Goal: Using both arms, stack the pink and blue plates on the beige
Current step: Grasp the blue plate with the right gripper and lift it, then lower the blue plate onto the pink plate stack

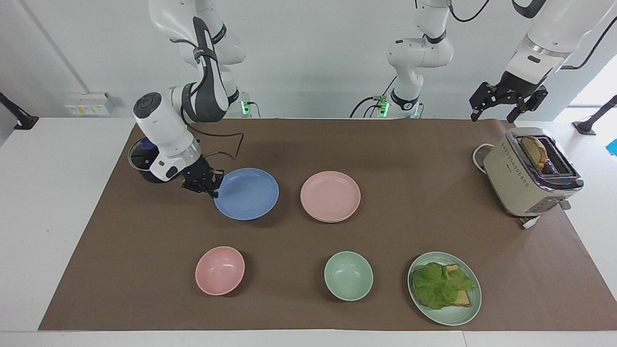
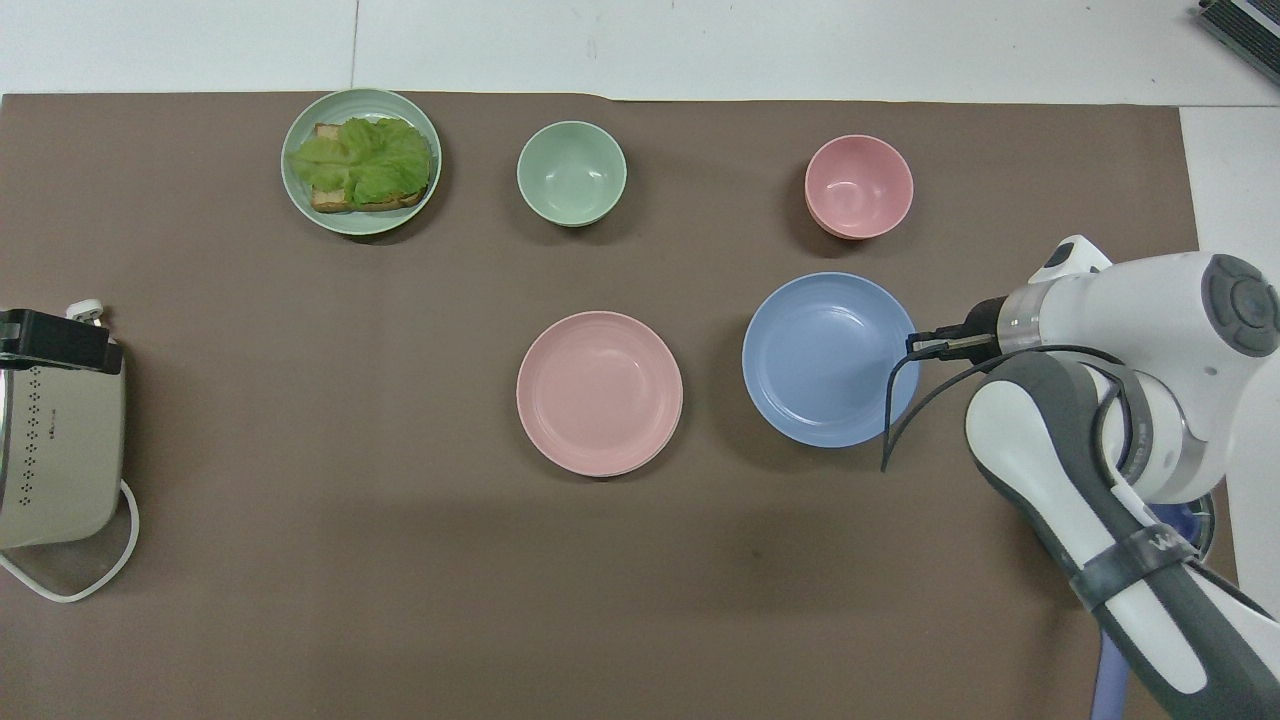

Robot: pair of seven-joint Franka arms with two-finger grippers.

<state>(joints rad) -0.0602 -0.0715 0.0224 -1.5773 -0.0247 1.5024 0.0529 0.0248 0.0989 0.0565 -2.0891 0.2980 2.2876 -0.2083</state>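
My right gripper (image 1: 214, 189) is shut on the rim of the blue plate (image 1: 248, 193), at the edge toward the right arm's end. It holds the plate just above the brown mat, slightly tilted, with a shadow under it. In the overhead view the right gripper (image 2: 915, 345) pinches the blue plate (image 2: 825, 360) beside the pink plate (image 2: 600, 390). The pink plate (image 1: 330, 195) rests in the middle of the mat on a thin second rim. The beige plate is otherwise hidden. My left gripper (image 1: 506, 103) hangs open in the air over the mat's edge by the toaster, waiting.
A pink bowl (image 1: 220, 270), a green bowl (image 1: 348, 275) and a mint plate (image 1: 453, 320) with lettuce and toast lie farther from the robots. The beige toaster (image 1: 525, 178) holds a bread slice at the left arm's end. A dark pot (image 1: 140, 161) stands under the right arm.
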